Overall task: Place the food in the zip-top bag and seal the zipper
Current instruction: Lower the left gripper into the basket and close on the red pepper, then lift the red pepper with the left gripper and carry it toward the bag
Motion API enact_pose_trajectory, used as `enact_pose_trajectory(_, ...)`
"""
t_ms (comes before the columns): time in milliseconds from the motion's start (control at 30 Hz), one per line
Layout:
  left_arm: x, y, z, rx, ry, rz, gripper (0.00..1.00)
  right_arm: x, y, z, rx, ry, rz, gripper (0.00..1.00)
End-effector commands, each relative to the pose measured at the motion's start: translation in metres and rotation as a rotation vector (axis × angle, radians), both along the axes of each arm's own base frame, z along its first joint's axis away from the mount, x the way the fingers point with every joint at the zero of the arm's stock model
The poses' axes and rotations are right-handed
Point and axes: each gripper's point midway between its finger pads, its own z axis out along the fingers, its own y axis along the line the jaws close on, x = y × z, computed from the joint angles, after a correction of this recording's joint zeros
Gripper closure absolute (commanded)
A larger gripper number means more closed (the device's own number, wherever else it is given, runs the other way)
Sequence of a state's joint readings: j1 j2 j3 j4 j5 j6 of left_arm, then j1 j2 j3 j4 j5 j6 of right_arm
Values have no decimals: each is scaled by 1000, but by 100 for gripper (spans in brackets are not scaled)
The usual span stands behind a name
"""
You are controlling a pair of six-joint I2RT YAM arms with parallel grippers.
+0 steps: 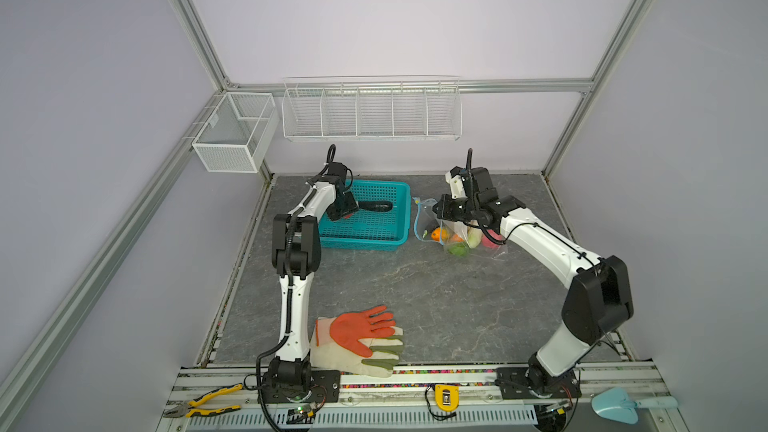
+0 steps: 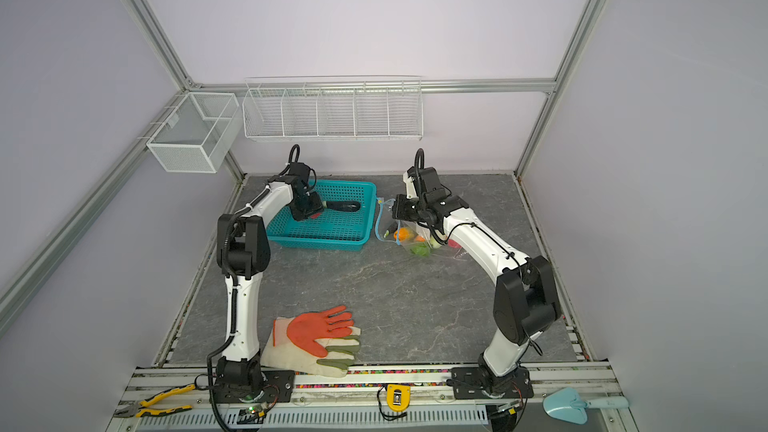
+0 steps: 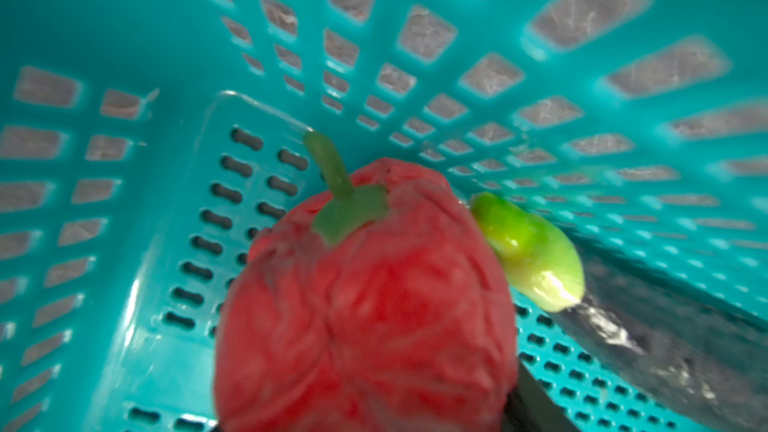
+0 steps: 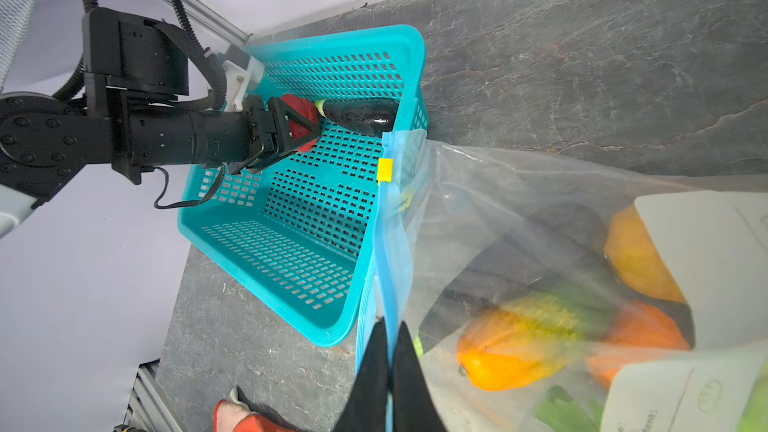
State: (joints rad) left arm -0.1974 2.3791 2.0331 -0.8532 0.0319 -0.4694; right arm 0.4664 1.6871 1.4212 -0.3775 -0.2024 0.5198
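My left gripper reaches into the teal basket, its fingers closed round a wrinkled red pepper that fills the left wrist view. A dark eggplant with a green cap lies right beside it. The clear zip-top bag lies right of the basket with orange, yellow and green food inside. My right gripper is shut on the light blue zipper and holds the mouth edge up. A yellow slider tab sits at the strip's far end.
Orange-and-white gloves lie near the front by the left arm's base. Pliers, a yellow tape measure and a blue scoop rest on the front rail. White wire baskets hang on the back wall.
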Motion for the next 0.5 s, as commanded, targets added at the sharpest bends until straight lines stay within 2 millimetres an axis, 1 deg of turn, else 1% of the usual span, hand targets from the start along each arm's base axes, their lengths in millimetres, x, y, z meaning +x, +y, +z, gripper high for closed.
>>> enact_pose_trajectory(0,5,6,11,30,-19,17,43,3,-1,3,-11,-12,1,93)
enact_pose_trajectory(100,9,8,12,39,-24,22,41,3,0,4,-9,-14,2,93)
enact_pose_trajectory(200,13,9,14,53,-27,22,32,3,0,5,-7,-16,2,93)
enact_pose_trajectory(267,17,10,15,59,-28,23,29,3,-1,5,-8,-16,2,93)
enact_pose_trajectory(367,20,12,14,56,-28,26,29,3,-1,5,-9,-16,3,93)
enact_pose_trajectory(467,22,11,14,55,-30,27,33,2,-1,6,-10,-16,3,93)
